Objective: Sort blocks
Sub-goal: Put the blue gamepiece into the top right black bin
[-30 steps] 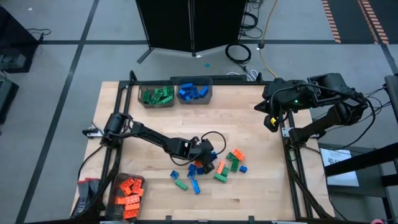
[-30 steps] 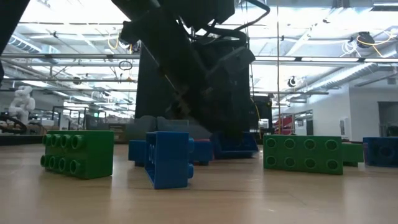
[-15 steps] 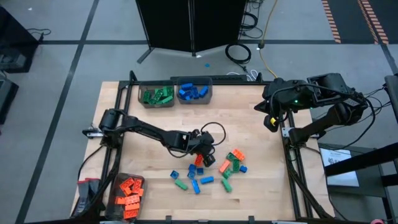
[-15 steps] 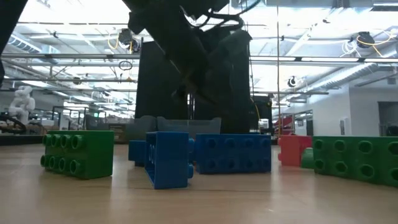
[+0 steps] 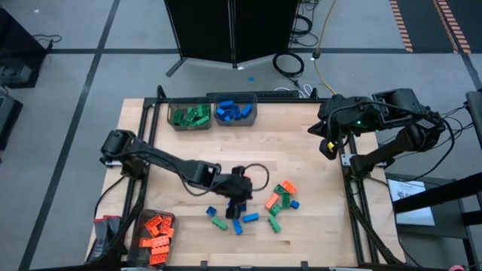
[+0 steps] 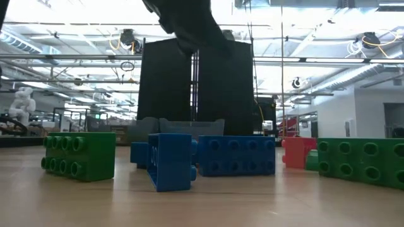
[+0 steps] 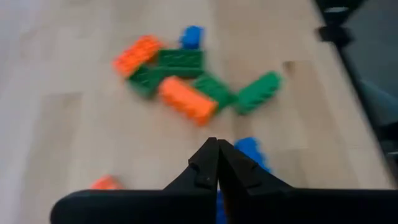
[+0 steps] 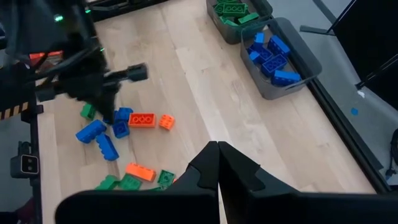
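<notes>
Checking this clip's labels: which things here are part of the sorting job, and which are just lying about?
Part of the job:
- loose blocks in the middle of the table
- green-block bin, blue-block bin, orange-block bin
- left gripper, shut, over the loose blocks

Just lying about:
- right gripper, shut, parked at the table's right edge
- coiled cable on the floor

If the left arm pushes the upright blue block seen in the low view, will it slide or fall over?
The blue block probably tips: it stands on a narrow face, taller than its footing. It looks like light, rigid plastic, so a nudge would move it easily. On the smooth wooden table it may slide after falling.
</notes>
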